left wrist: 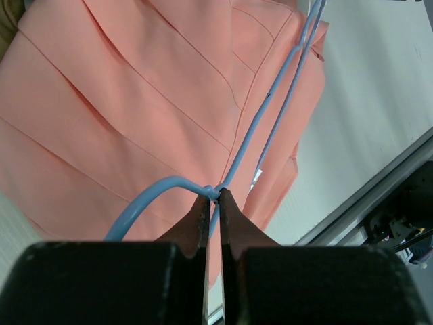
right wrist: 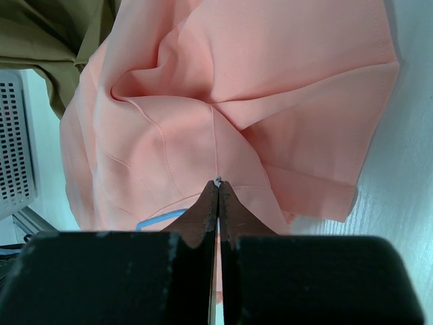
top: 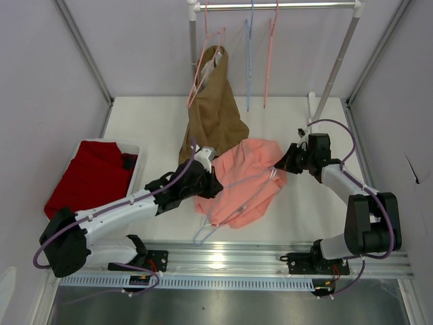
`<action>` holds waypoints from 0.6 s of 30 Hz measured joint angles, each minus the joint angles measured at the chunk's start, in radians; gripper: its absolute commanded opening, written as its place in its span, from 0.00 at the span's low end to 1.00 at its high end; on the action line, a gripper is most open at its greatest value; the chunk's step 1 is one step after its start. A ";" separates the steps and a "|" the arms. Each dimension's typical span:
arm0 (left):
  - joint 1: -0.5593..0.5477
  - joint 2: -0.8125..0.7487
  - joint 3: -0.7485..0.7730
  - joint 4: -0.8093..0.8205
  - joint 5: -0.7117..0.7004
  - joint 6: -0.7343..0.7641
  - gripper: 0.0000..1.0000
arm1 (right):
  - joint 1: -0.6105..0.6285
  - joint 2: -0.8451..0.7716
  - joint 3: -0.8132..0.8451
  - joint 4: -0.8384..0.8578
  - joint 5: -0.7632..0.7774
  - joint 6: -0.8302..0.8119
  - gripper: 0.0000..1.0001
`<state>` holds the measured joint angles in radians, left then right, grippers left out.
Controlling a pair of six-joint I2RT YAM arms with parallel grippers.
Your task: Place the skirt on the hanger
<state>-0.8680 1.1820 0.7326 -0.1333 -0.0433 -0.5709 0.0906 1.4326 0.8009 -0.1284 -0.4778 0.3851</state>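
Salmon-pink skirt (top: 243, 177), pale-blue hanger (left wrist: 254, 128) lying on top of it

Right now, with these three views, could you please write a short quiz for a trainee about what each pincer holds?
1. Fill in: the red cloth lies on the robot's ____ side.
2. True or false: the left pincer is shut on the blue hanger.
3. The right pincer pinches: A the hanger, B the pink skirt, C the red cloth?
Key: 1 left; 2 true; 3 B.
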 measured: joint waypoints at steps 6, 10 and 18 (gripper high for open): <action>0.000 0.035 0.051 -0.041 0.022 0.028 0.00 | 0.057 -0.007 0.044 -0.053 0.058 -0.033 0.00; 0.000 0.055 0.084 -0.064 0.028 0.041 0.00 | 0.114 -0.047 0.053 -0.090 0.097 -0.048 0.00; 0.000 0.093 0.193 -0.128 0.031 0.058 0.00 | 0.224 -0.155 0.053 -0.170 0.204 -0.057 0.00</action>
<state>-0.8684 1.2751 0.9253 -0.2615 -0.0120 -0.5125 0.3149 1.2774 0.8536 -0.2985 -0.2737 0.3283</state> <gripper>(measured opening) 0.067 0.010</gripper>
